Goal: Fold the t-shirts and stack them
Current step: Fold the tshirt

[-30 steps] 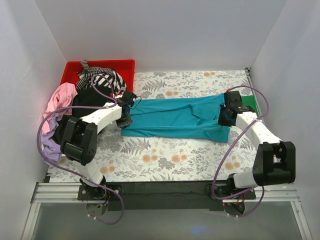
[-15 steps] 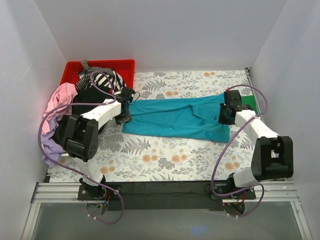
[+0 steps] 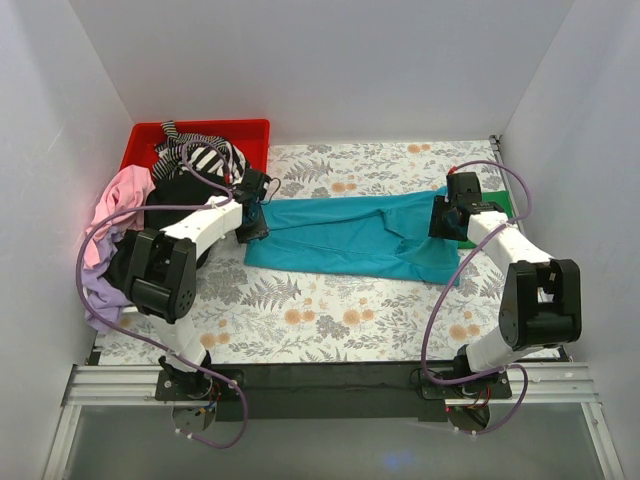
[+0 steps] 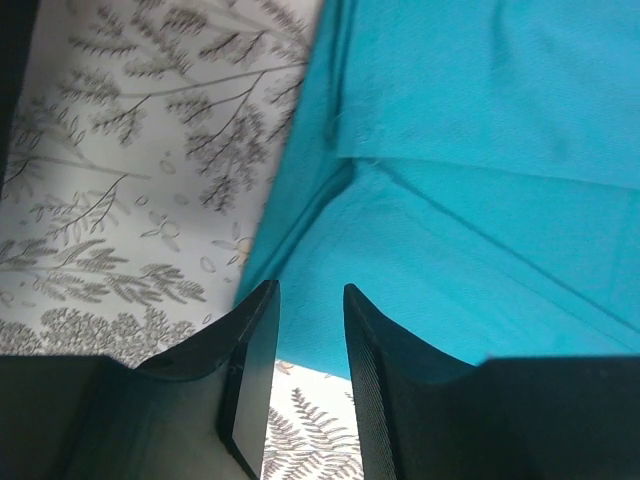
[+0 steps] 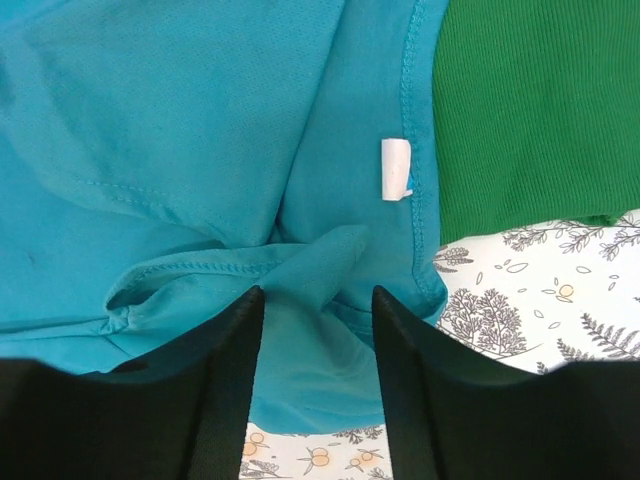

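**Top view.** Shows a teal shirt (image 3: 350,235) laid sideways across the middle of the flowered desk (image 3: 330,310), folded into a long band. At its left end, the left pincer (image 3: 252,225), part open at the cloth edge. At its right end, the right pincer (image 3: 440,222), opening at the cloth. Just beyond the right pincer, a green shirt (image 3: 497,207) flat on the desk, touching the teal one. At far left, a red bin (image 3: 200,130) with a striped shirt (image 3: 205,155) spilling from it. In front of the bin, heaped together, a black shirt (image 3: 175,195), a pink shirt (image 3: 120,195) and a lilac shirt (image 3: 100,290).

**Left wrist view.** Shows the left pincer's two dark fingers (image 4: 250,380) part open, with an edge of teal cloth showing in the gap between them. Cloth lying flat on the desk beyond the fingertips, its edge on a slant. Above that, a fold line across the shirt. To the left, the bare fern print of the desk.

**Right wrist view.** Shows the right pincer (image 5: 318,295) opening around a bunched fold of the teal shirt, with wrinkles fanning leftward from the fingertips. Beside the fingertips, a stitched hem with a small white label (image 5: 396,170). Right of the hem, the ribbed green shirt, and below it, bare desk.
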Controlling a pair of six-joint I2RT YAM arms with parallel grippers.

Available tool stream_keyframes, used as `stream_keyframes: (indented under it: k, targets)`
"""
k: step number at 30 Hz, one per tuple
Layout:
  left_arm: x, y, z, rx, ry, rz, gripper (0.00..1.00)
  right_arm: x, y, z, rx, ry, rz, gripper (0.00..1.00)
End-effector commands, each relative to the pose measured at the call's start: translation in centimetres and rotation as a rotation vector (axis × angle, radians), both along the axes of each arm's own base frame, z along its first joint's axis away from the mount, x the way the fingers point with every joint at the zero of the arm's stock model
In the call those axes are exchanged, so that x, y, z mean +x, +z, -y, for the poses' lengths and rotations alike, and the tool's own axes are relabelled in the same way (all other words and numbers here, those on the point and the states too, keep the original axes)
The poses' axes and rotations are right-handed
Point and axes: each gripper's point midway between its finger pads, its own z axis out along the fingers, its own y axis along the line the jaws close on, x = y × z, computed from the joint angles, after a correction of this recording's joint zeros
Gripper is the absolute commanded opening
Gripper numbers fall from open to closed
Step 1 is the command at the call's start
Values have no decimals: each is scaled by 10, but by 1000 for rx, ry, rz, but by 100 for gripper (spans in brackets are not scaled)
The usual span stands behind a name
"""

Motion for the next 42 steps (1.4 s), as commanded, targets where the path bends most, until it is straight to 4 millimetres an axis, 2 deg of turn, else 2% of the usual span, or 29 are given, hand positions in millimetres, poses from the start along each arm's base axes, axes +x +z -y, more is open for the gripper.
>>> stream_keyframes:
  k: [1, 4, 10, 15, 23, 24, 29, 31, 37, 40, 42]
  targets:
    - [25, 18, 15, -57, -42, 73, 31, 17, 19, 1, -3, 0, 71, 55]
    - [32, 14, 20, -68, -52, 73, 32, 16, 28, -1, 13, 9, 95, 56]
    - [43, -2, 31, -96, -62, 58, 32, 11, 27, -4, 25, 19, 91, 57]
    - [42, -15, 25, -63, -39, 36, 33, 10, 28, -5, 29, 22, 94, 57]
    - [43, -23, 24, -53, -22, 22, 32, 8, 26, -8, 46, 35, 87, 57]
    - [42, -25, 23, -52, -22, 18, 29, 8, 26, -9, 48, 35, 87, 57]
    - [32, -33, 19, -43, -8, -5, 0, 4, 23, -9, 52, 38, 81, 57]
    - [28, -36, 18, -44, -1, -16, 0, 4, 23, -10, 53, 39, 81, 57]
    - [16, -21, 10, -28, 22, -10, 0, 3, 20, -11, 60, 45, 71, 57]
    - [8, -17, 8, -32, 24, -18, 3, 2, 17, -12, 61, 47, 66, 57]
    - [2, -19, 7, -39, 29, -25, 0, 2, 15, -13, 68, 53, 62, 57]
